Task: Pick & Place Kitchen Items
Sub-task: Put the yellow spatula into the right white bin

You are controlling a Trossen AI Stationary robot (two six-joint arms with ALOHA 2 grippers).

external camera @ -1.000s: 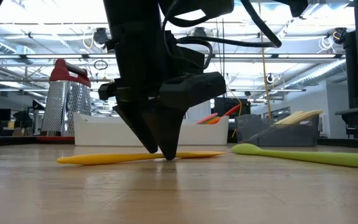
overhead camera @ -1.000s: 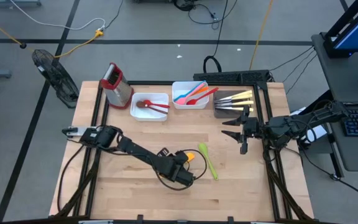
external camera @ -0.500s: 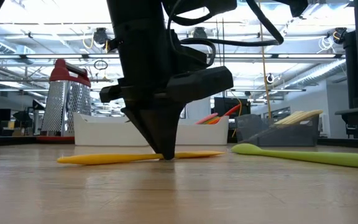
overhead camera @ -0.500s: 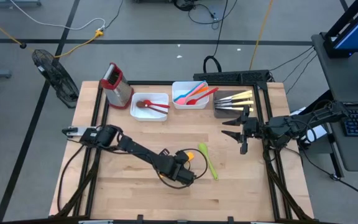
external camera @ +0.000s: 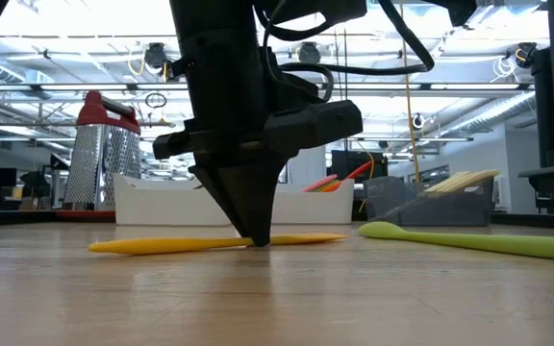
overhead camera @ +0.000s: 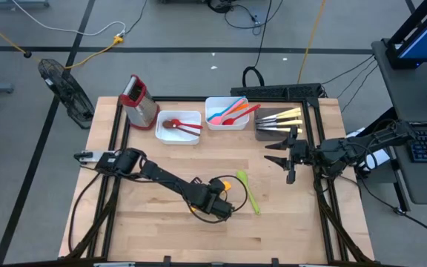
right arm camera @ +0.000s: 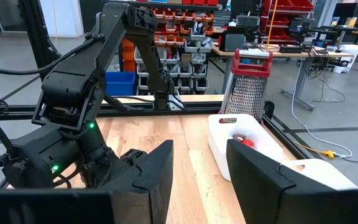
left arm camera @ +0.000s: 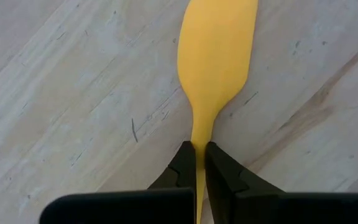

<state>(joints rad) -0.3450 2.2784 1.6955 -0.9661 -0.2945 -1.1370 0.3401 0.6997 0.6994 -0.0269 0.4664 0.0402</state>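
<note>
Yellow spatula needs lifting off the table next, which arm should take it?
Left. The left pincer is shut on the yellow spatula at its handle, on the table. The right pincer hovers open near the dark tray, away from it.

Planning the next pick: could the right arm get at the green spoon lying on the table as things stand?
Probably yes. The green spoon lies flat on bare wood, apart from the left gripper that is shut on the yellow spatula. The right gripper hangs open nearby, with nothing between them.
</note>
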